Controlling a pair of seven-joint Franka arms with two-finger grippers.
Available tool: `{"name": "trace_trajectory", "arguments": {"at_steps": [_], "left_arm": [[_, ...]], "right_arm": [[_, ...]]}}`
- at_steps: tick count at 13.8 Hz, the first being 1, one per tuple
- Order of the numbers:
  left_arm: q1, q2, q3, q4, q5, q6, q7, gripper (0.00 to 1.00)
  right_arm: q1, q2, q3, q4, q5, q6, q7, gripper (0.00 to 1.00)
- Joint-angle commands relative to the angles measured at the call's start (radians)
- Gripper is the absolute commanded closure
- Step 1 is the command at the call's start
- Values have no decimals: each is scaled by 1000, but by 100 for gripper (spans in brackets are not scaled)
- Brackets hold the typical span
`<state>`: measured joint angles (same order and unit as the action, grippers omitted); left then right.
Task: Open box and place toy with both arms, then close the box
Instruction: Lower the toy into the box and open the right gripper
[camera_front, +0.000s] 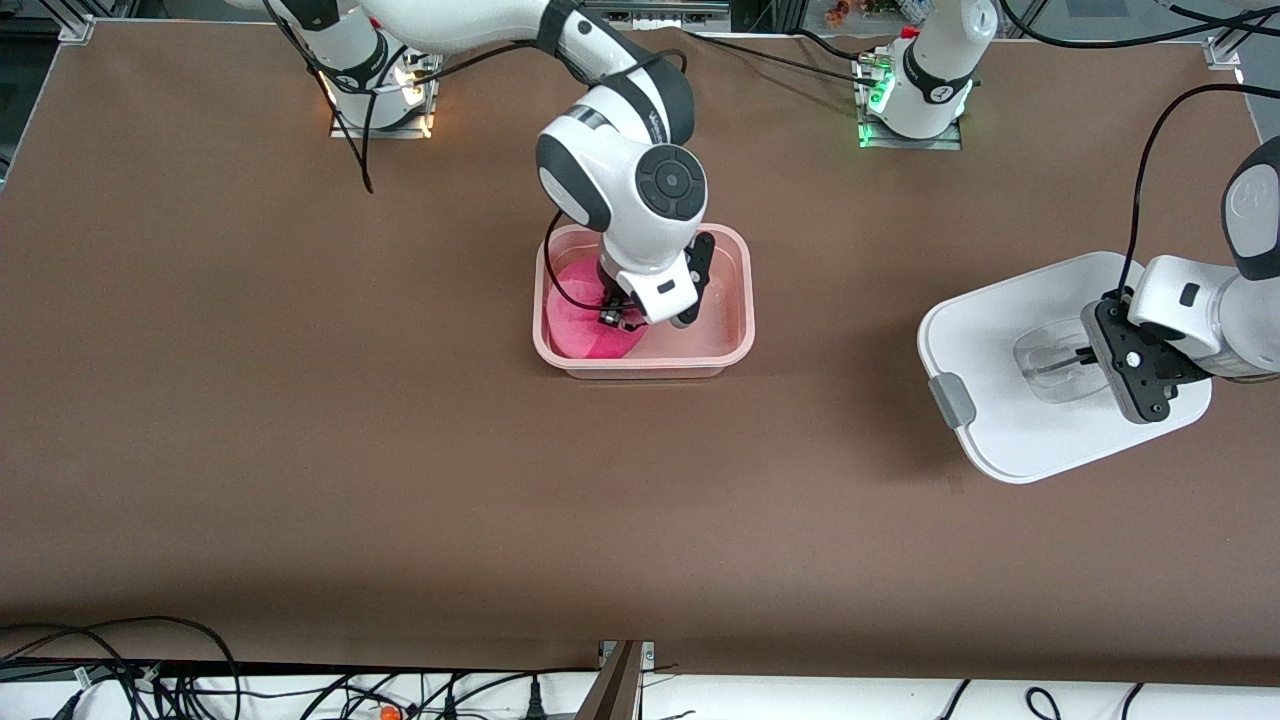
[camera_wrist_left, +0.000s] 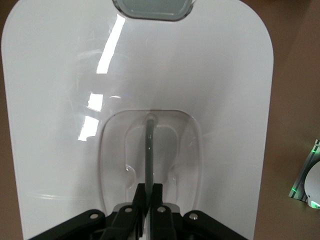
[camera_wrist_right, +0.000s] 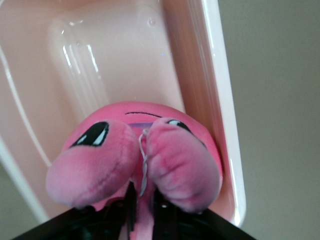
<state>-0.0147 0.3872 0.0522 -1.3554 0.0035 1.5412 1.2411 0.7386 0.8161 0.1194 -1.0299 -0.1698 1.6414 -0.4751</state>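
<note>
The pink box (camera_front: 742, 305) stands uncovered in the middle of the table. The hot-pink toy (camera_front: 580, 322) lies inside it, at the end toward the right arm. My right gripper (camera_front: 625, 318) reaches down into the box, its fingers close together with a fold of plush between them. In the right wrist view the toy (camera_wrist_right: 150, 145) rests against the box wall (camera_wrist_right: 200, 75), over my right gripper (camera_wrist_right: 142, 200). My left gripper (camera_front: 1085, 355) is shut on the clear handle (camera_wrist_left: 149, 145) of the white lid (camera_front: 1000, 330), held over the table at the left arm's end. The left gripper (camera_wrist_left: 149, 189) pinches the handle bar.
A grey clip (camera_front: 952, 398) sits on the lid's edge nearest the box. Both arm bases stand along the table edge farthest from the front camera. Cables lie along the edge nearest it. Bare brown tabletop separates box and lid.
</note>
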Motion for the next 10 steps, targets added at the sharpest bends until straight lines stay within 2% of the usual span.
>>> {"name": "trace_trajectory", "arguments": {"at_steps": [1,7,10], "left_arm": [[-4,-10,0,-1,16,-12,21,100],[-5,-10,0,-1,15,-12,21,100],[-5,-10,0,-1,13,-12,21,100]], "right_arm": [[7,43,2,34,-20,43,42,0],[41,38,11,42,-13,162,222,0],[33,8,29,44,-11,179,276,0]]}}
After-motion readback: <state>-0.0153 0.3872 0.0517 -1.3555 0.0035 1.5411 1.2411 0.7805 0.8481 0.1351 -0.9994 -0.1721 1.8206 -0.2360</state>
